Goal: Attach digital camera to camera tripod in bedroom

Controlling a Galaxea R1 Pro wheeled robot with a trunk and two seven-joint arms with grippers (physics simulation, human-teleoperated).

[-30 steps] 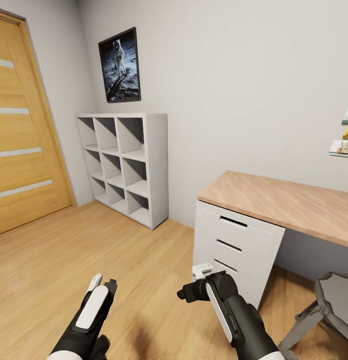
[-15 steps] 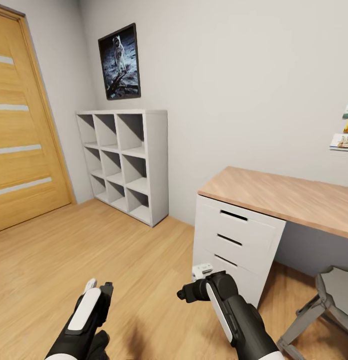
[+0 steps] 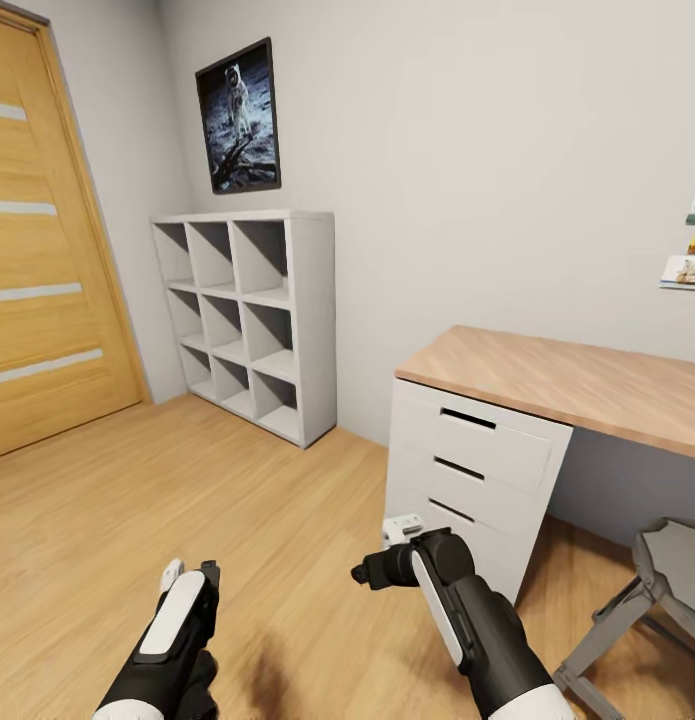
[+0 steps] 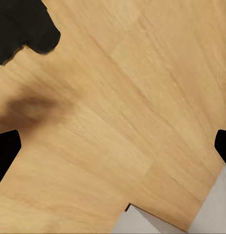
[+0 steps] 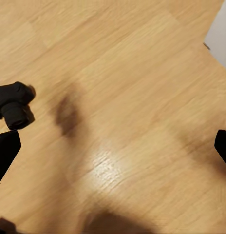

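The digital camera and the camera tripod are out of view. I am in the bedroom, facing a pale grey wall over light wood plank floor [image 3: 137, 480]. My left gripper [image 3: 190, 572] hangs low over the floor, its fingertips [image 4: 6, 151] spread wide with only planks between them. My right gripper [image 3: 365, 576] is held in front of the desk drawers, pointing left. Its fingertips [image 5: 222, 146] are also far apart and hold nothing.
White cube shelves [image 3: 252, 320] stand against the wall at left, under an astronaut poster [image 3: 239, 118]. A wooden door [image 3: 37, 250] is at far left. The wood-topped white desk [image 3: 567, 375] with drawers stands at right, a grey stool [image 3: 647, 600] beside it.
The head view has shifted, so the shelves and desk sit a little higher in the picture. My left arm has sunk slightly lower in the view. Both grippers stay open.
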